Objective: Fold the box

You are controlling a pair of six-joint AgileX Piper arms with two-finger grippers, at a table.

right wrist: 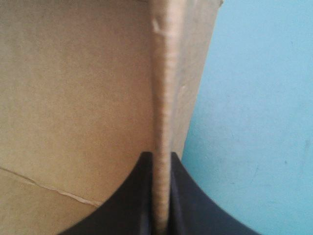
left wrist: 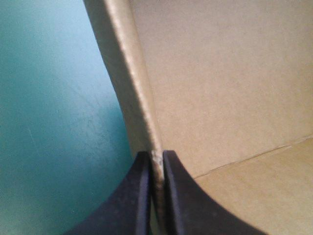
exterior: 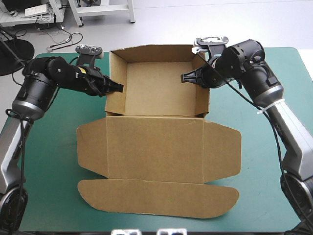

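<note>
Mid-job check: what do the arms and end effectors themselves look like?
The left arm and right arm have silver-grey lower links and rounded black housings toward the wrist. A white band rings the right one. The left end effector and right end effector each end in two black fin-shaped fingers.

Quick tally from my end: I counted one brown box [exterior: 156,90] on the one desk [exterior: 54,166], which had one teal-green cover [exterior: 254,161] over it. That was the only piece of board I could see. Two grippers were in shot, the left gripper [exterior: 119,87] and the right gripper [exterior: 184,77], each with two black fingers [left wrist: 132,200], so four fingers total. On the box itself I got three raised walls [exterior: 156,55] for sure (left, right, far); couldn't tell if a fourth stood at the near side. Then one flat lid [exterior: 154,147], two side flaps [exterior: 91,147] on it, one per side, and one long rounded flap [exterior: 156,196] along its near edge.
</note>
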